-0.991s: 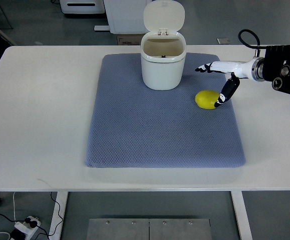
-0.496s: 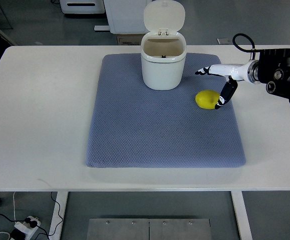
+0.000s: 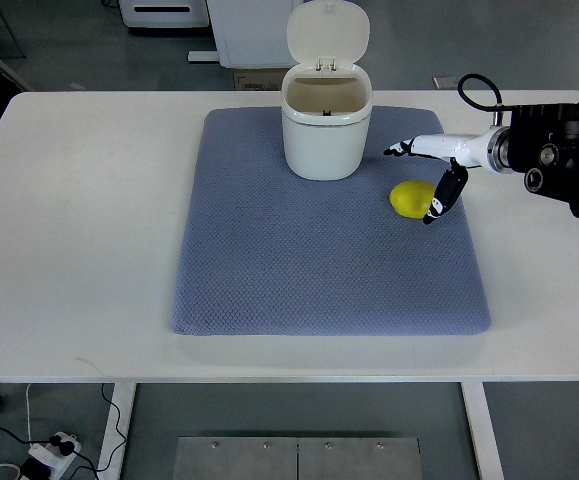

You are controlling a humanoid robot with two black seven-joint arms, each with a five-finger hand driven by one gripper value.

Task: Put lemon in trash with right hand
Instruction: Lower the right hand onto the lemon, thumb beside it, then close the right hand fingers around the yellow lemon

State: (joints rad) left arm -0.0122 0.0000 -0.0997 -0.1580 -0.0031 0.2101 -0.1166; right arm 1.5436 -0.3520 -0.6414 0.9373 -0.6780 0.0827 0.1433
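Observation:
A yellow lemon (image 3: 410, 199) lies on the blue-grey mat (image 3: 319, 270), to the right of the white trash bin (image 3: 326, 133), whose lid stands flipped up. My right hand (image 3: 419, 178) comes in from the right edge and hovers at the lemon's right side. Its white fingers (image 3: 424, 148) stretch out above the lemon toward the bin, and the dark thumb (image 3: 443, 196) hangs down touching the lemon's right end. The fingers are spread and hold nothing. My left arm does not show.
The mat lies on a white table (image 3: 79, 220). Behind the table's far edge stand white cabinets and a cardboard box (image 3: 259, 78). A power strip (image 3: 54, 447) lies on the floor below the front left.
My right hand and forearm have moved slightly down. The lemon has stayed where it was.

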